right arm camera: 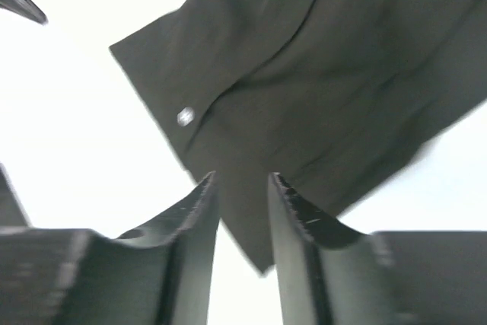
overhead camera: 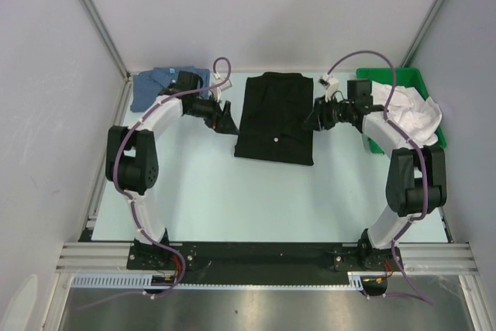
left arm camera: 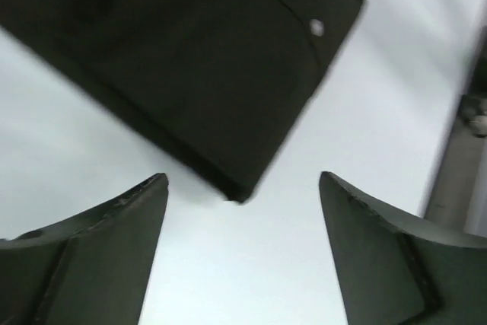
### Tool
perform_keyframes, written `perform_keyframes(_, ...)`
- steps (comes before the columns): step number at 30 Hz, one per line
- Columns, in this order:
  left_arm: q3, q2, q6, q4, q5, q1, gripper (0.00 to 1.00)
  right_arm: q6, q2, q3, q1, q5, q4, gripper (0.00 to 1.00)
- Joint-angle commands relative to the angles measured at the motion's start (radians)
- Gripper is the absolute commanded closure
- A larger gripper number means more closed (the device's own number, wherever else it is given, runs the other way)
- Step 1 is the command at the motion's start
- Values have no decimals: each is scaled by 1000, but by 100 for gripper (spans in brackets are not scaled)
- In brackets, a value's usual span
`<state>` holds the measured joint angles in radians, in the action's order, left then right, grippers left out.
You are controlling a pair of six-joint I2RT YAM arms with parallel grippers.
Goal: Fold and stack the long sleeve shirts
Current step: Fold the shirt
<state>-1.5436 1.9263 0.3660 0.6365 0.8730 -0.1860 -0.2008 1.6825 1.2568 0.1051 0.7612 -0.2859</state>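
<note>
At the middle of the table (overhead camera: 232, 191), the black shirt (overhead camera: 275, 118) is lying folded into a neat rectangle, collar toward the far side. The blue shirt (overhead camera: 155, 87) is lying folded at the far left corner, partly behind the left arm. This cloth is looking soft, light and limp, so it is likely to sag and slide open if lifted at one point. The folded side edges, taken together, are looking like the safest hold.

The left gripper (overhead camera: 226, 119) is hovering beside the shirt's left edge. Its fingers (left arm camera: 99, 256) are spread wide, with a shirt corner just ahead of them and untouched. The right gripper (overhead camera: 315, 116) is mirroring it at the right edge, its fingers (right arm camera: 186, 256) drawn nearly together. Cloth is showing through the narrow gap, but none is caught.
</note>
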Motion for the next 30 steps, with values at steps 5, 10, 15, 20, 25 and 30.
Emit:
perform_keyframes(5, 137, -7, -341, -187, 296, -66, 33, 399, 100, -88, 80, 210, 177, 70)
perform_keyframes(10, 148, 54, -441, -293, 174, -93, 38, 455, 198, -102, 110, 133, 277, 70)
perform_keyframes(15, 97, 155, -484, -305, 40, -67, 36, 368, 232, -105, 73, 49, 216, 70)
perform_keyframes(20, 76, 162, -424, -278, 37, -61, 29, 385, 162, -143, 1, 47, 156, 65)
perform_keyframes(25, 83, 129, -388, -271, 47, -70, 22, 494, 100, -214, -34, 21, 232, 55)
perform_keyframes(30, 83, 109, -374, -262, 34, -81, 22, 574, 132, -206, -54, -7, 314, 47)
